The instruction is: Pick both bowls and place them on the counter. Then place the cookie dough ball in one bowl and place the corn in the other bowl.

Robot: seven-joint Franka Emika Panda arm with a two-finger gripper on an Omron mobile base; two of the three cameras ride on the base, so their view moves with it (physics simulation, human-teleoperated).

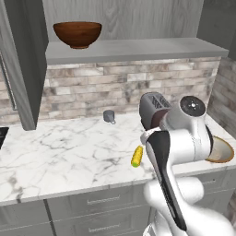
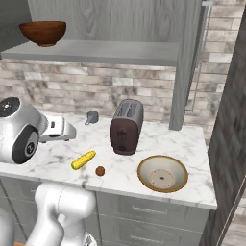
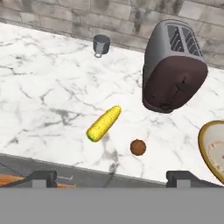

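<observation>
toaster [image 2: 126, 127] upright | grey mug [image 2: 92, 116] behind, seemingly by brick wall [image 2: 96, 89]

We find no writing, label, brand or number that can be read anywhere in these views. The toaster [image 3: 175, 65] has a few small dark marks on its brown end, by its lever, but they look to us like knobs, not letters. The grey mug [image 3: 101, 44] at the far wall appears plain.

Toaster [image 2: 126, 127] close behind corn [image 2: 83, 160] and dough ball [image 2: 100, 171]
</observation>
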